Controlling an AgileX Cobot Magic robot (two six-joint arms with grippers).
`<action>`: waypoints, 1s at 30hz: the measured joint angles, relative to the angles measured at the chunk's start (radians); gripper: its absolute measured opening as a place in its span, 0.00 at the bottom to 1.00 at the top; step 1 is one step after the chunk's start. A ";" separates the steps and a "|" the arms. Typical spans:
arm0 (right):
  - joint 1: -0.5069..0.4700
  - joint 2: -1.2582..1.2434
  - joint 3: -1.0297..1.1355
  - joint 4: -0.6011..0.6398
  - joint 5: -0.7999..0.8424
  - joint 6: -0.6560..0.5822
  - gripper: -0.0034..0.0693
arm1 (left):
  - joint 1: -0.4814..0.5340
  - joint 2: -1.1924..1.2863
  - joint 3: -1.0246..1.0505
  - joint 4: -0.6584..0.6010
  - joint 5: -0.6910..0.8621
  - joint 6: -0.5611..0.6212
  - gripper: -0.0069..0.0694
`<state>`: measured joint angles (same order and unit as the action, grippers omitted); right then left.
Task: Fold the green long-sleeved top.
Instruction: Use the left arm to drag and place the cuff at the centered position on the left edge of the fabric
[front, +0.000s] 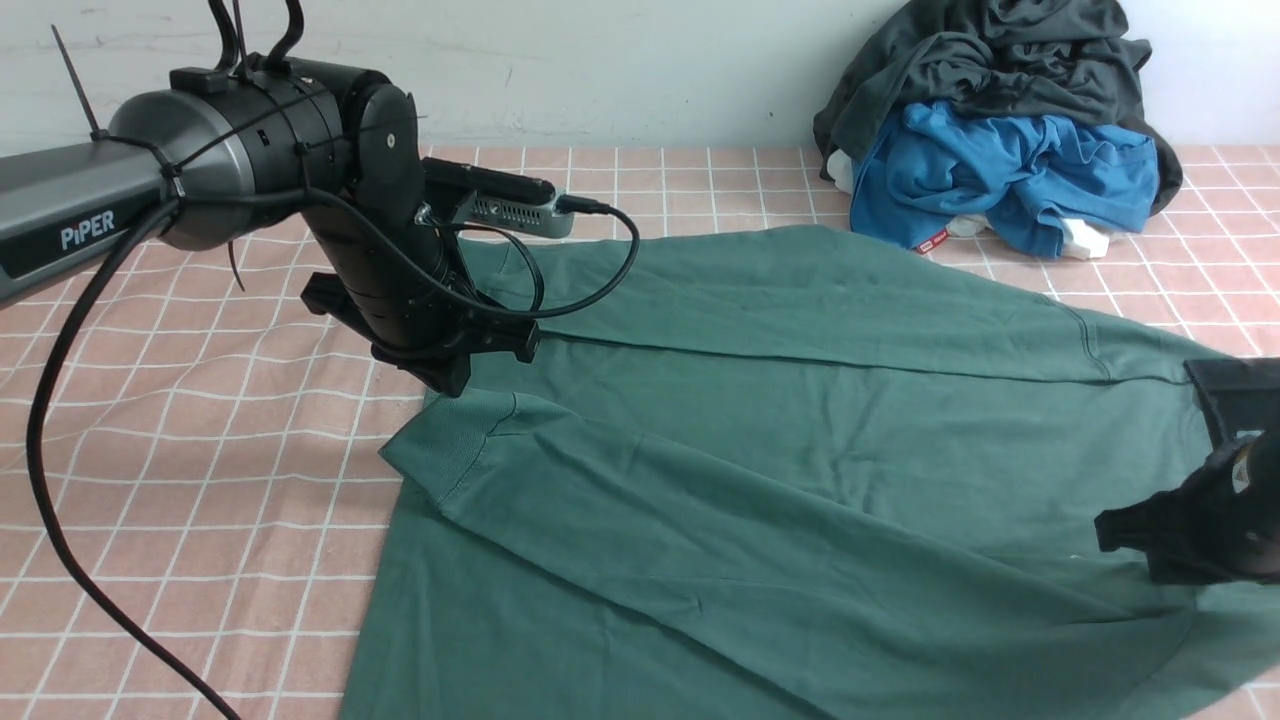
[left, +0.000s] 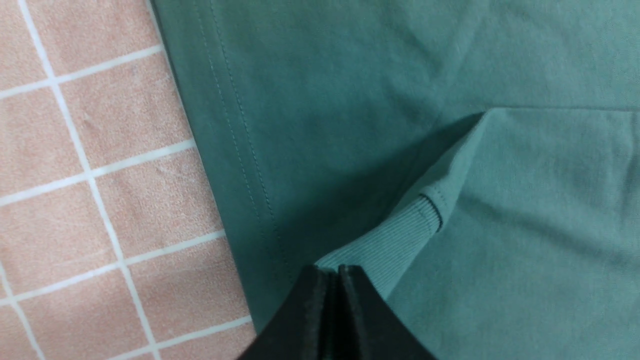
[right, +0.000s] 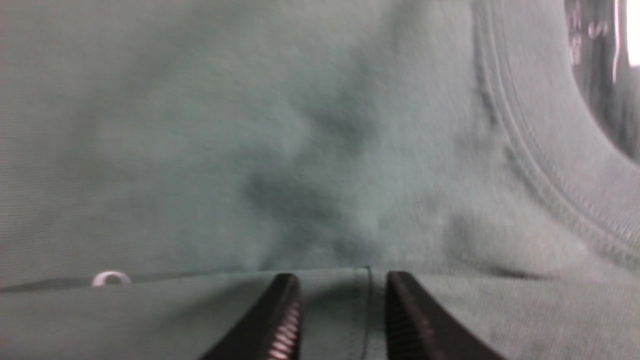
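Item, green long-sleeved top (front: 800, 480): lying spread across the checked surface (front: 200, 420), one sleeve crossing its body. I am judging the risks: the sleeve slipping free and the fold collapsing, or the body dragging askew if the arms are pulling unevenly. Left claw (left: 332, 272): pressed together, pinching the ribbed cuff (left: 385, 240). Right claw (right: 341, 276): standing spread, straddling a seam, gripping nothing that I am seeing.
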<state>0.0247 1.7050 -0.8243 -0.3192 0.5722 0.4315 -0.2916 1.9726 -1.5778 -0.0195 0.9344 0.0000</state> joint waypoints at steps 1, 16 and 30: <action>-0.006 0.009 -0.003 0.000 -0.004 0.007 0.50 | 0.000 0.000 0.000 -0.001 0.000 0.000 0.10; -0.009 -0.016 -0.014 0.047 -0.003 -0.005 0.05 | 0.000 0.000 0.000 -0.001 -0.013 0.025 0.10; -0.009 -0.173 -0.009 -0.105 -0.016 0.097 0.05 | 0.000 0.000 0.000 0.000 -0.104 0.034 0.10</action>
<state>0.0159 1.5318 -0.8328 -0.4237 0.5563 0.5282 -0.2916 1.9726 -1.5778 -0.0195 0.8305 0.0342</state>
